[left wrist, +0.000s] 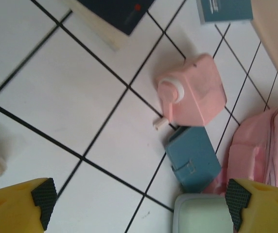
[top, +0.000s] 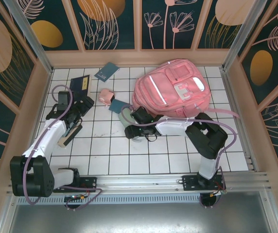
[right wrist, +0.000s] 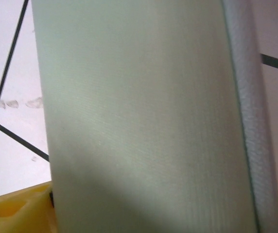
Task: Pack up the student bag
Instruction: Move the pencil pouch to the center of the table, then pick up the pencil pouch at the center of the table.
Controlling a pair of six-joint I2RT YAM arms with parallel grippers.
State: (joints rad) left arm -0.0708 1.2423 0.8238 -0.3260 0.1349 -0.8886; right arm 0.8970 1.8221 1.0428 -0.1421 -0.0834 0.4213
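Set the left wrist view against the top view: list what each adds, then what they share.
Left wrist adds: the black pads of the open left pincer up close, and the pink crank on the sharpener.
Top adds: the right pincer at the green case, and the whole bag with its straps.
Shared: sharpener, teal wallet, navy book, teal booklet, green case, bag edge.

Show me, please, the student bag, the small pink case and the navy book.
student bag [top: 168, 92], top external view, pink front panel.
small pink case [left wrist: 199, 90], left wrist view, flat pink side.
navy book [top: 78, 86], top external view, cover.
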